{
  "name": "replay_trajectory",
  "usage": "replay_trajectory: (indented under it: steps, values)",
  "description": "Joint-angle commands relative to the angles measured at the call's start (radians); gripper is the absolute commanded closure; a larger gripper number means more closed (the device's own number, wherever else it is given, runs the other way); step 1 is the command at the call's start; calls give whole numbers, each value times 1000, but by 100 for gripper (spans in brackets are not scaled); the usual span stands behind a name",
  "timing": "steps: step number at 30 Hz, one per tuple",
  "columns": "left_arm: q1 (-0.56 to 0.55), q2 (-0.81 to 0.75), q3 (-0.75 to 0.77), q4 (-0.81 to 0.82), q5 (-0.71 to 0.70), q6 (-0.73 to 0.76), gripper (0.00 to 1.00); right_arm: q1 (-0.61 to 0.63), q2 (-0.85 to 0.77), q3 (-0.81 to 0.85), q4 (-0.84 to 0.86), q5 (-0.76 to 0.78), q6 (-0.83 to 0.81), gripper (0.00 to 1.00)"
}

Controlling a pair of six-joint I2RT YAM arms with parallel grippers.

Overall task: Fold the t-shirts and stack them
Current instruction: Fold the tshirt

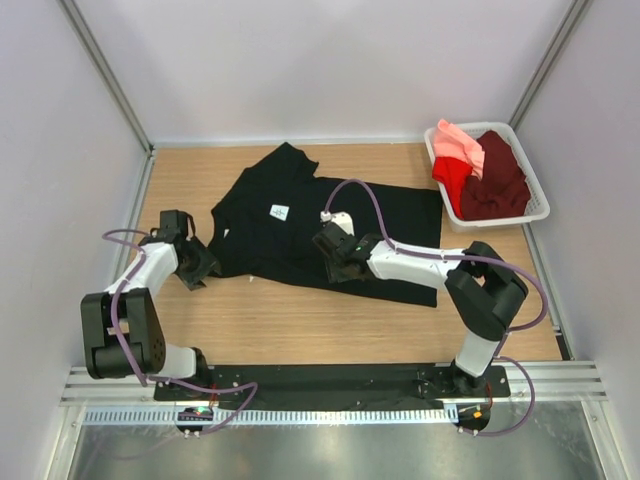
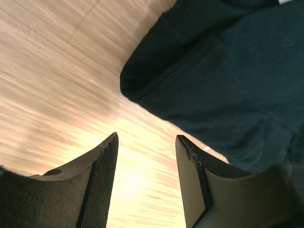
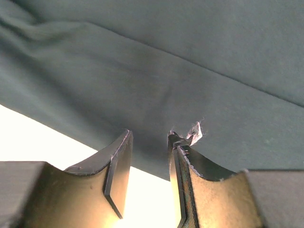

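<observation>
A light wooden table is spreading across the whole enclosure. A white slatted plastic basket is sitting at its far right corner, set at a slight angle to the table's edges. Pale plain walls are closing in the left, far and right sides. A black plate is lying along the near edge, and a sheet of brushed metal is running just nearer than it.

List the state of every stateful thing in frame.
black t-shirt: spread on table, label up, not held
left gripper: open, empty, beside sleeve
right gripper: open, empty, over shirt's near edge
maroon t-shirt: crumpled in basket
red t-shirt: crumpled in basket
salmon-pink t-shirt: crumpled in basket
</observation>
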Motion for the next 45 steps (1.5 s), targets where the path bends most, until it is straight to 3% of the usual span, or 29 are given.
replay_trajectory:
  steps: [1, 13, 16, 26, 29, 39, 45]
  values:
    - [12, -2, -2, 121, 7, -37, 47, -27, -55, -34, 53, -3, 18, 58]
    - [13, 56, 11, 156, -126, -68, 48, -45, -62, -151, 95, 0, 18, 59]
    - [15, 79, 21, 151, -138, -66, 52, -48, -67, -169, 99, 6, 21, 58]
    - [15, 141, 95, 113, -194, -43, 94, -55, -84, -246, 98, 37, 20, 59]
    - [16, 139, 119, 73, -247, -37, 99, -55, -105, -275, 90, 43, 24, 59]
    - [16, 150, 138, -34, -329, -34, 99, -32, -173, -373, 108, 3, 54, 59]
    - [15, 150, 156, -101, -373, -51, 85, 36, -219, -388, 55, 21, 100, 59]
